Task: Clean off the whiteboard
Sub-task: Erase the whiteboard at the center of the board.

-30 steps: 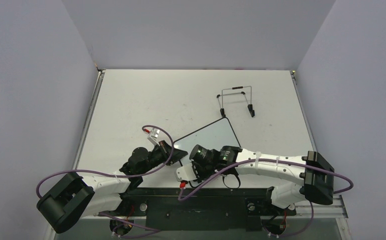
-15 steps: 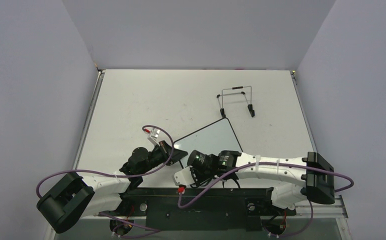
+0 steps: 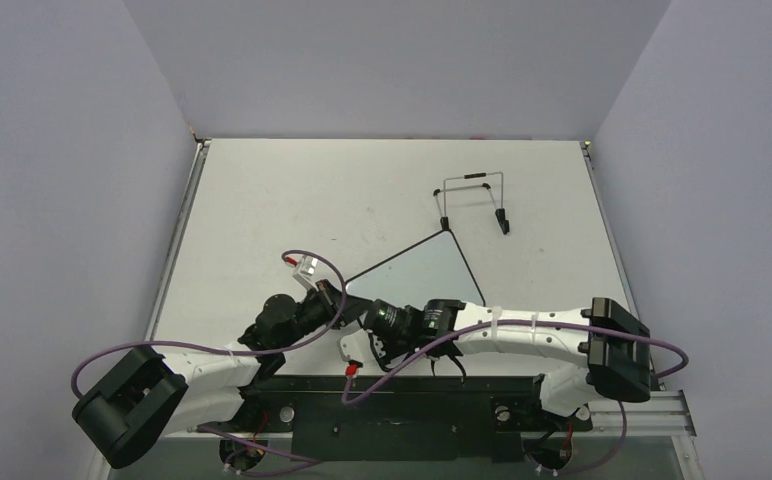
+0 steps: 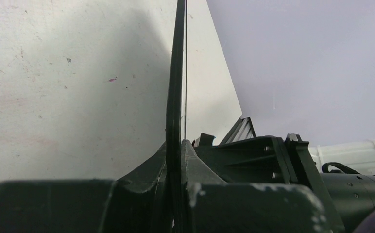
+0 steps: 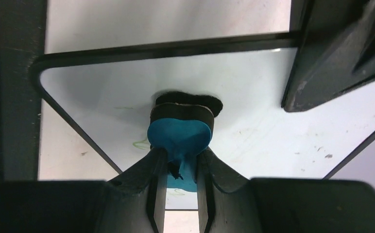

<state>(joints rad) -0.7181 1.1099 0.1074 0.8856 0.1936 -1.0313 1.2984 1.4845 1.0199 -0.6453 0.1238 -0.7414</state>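
The whiteboard (image 3: 424,265), white with a thin black frame, stands tilted on the table near the arms. My left gripper (image 3: 341,299) is shut on its near-left edge. In the left wrist view the board's edge (image 4: 178,73) runs straight up from between the closed fingers of the left gripper (image 4: 178,145). My right gripper (image 5: 179,155) is shut on a blue eraser (image 5: 179,135) with a black felt pad, and the pad presses on the whiteboard's face (image 5: 258,97). Faint green marks (image 5: 141,143) remain beside the eraser. From above, the right gripper (image 3: 375,320) sits at the board's near-left corner.
A wire stand (image 3: 473,201) with black feet rests on the table behind the board, to the right. Grey walls close in the table on three sides. A black rail (image 3: 412,400) carrying the arm bases runs along the near edge.
The right arm has moved only a little, keeping the eraser at the board's near-left corner. The board has kept about the same tilt in the left gripper.
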